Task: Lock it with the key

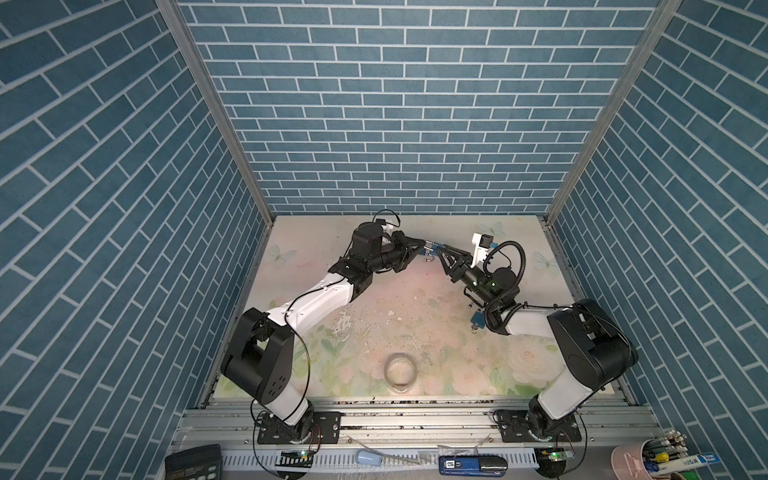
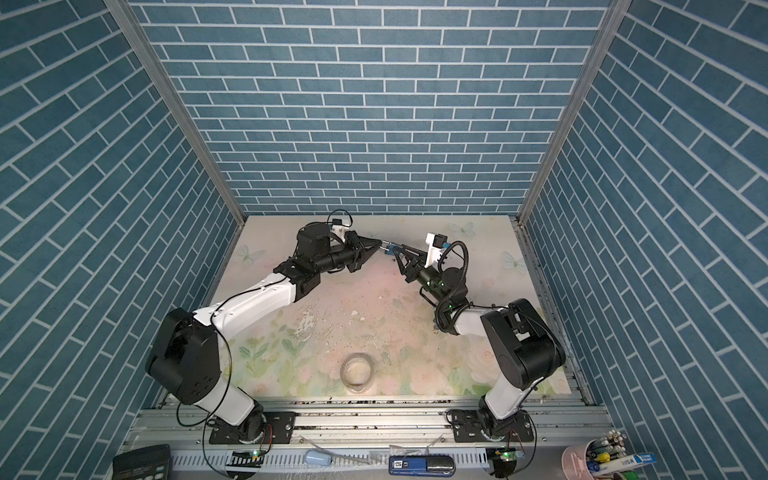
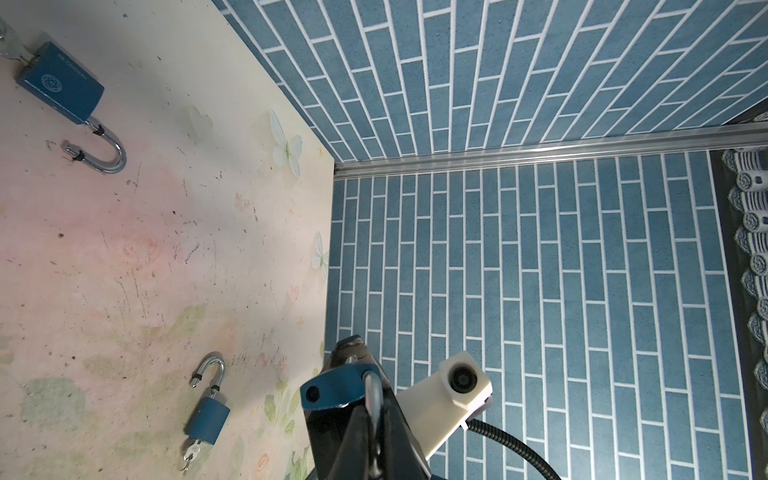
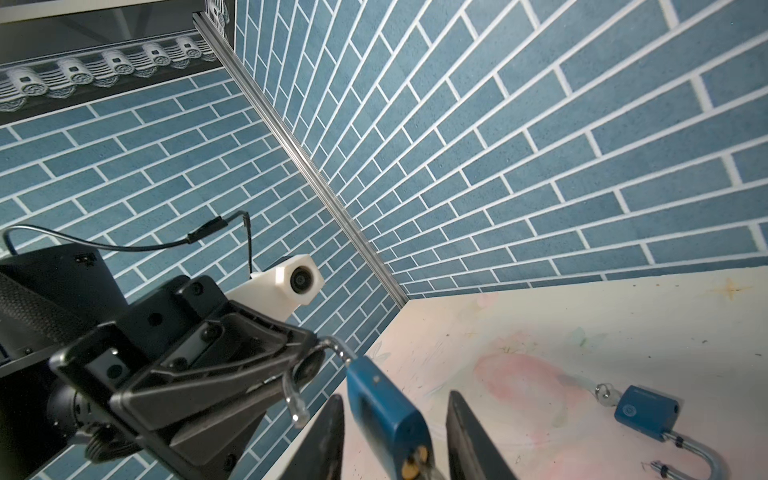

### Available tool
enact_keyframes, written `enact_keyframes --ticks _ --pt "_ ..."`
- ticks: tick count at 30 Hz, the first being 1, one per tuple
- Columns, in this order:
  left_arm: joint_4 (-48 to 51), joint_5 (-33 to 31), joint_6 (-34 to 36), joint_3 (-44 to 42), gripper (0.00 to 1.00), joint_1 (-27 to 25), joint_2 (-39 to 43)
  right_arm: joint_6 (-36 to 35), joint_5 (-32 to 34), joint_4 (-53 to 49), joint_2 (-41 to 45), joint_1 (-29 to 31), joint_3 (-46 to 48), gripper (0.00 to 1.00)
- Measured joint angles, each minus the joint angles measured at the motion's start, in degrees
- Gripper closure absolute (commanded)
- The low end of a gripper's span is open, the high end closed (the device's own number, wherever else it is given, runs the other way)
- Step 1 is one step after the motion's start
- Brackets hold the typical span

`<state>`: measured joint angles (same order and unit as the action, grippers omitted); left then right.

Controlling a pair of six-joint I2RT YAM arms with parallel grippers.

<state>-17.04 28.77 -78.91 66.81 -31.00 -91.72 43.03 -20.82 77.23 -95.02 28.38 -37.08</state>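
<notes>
Blue brick walls [image 1: 395, 124] hem the floral tabletop [image 1: 374, 299] on three sides; open surface rings the tape roll [image 1: 400, 371]. Beyond that roll, aloft, the left gripper [image 1: 422, 244] pinches the blue padlock [image 4: 382, 407] by its shackle; the right gripper [image 1: 437, 250] straddles its body, grip unclear. Right of the roll, a pink cup [image 1: 627, 463] holds pens [image 1: 670, 440].

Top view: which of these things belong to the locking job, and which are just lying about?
In the job: held padlock, left gripper on its shackle, right gripper around its body; likely the two open padlocks lying nearby.
Lying about: tape roll, pen cup, calculator.
</notes>
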Motion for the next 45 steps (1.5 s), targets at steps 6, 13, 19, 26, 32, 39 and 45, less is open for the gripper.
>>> enact_keyframes --ticks 6,13,19,26,32,39,45 --pt "-0.5 0.0 -0.4 0.0 1.00 0.0 -0.3 0.2 -1.0 0.0 0.0 0.0 -0.1 0.58" --pt "-0.6 -0.1 -0.8 0.0 1.00 0.0 -0.3 0.3 -1.1 0.0 0.0 0.0 -0.1 0.56" --pt "-1.0 -0.5 -1.6 -0.4 1.00 -0.1 -0.3 0.7 -1.1 0.0 0.0 0.0 -0.1 0.56" --pt "-2.6 -0.7 -3.2 -0.9 1.00 -0.4 -0.3 1.8 -1.0 0.0 0.0 0.0 -0.6 0.55" --pt "-2.6 -0.9 -3.8 -0.9 1.00 -0.8 -0.3 2.3 -1.1 0.0 0.0 0.0 -0.6 0.58" --pt "-3.0 -1.4 -4.1 -0.9 1.00 -0.9 -0.2 3.7 -1.3 0.0 0.0 0.0 -0.6 0.62" --pt "-4.4 -1.6 -4.3 -0.9 1.00 -0.9 -0.2 5.2 -1.2 -0.1 1.2 -0.3 -0.6 0.70"
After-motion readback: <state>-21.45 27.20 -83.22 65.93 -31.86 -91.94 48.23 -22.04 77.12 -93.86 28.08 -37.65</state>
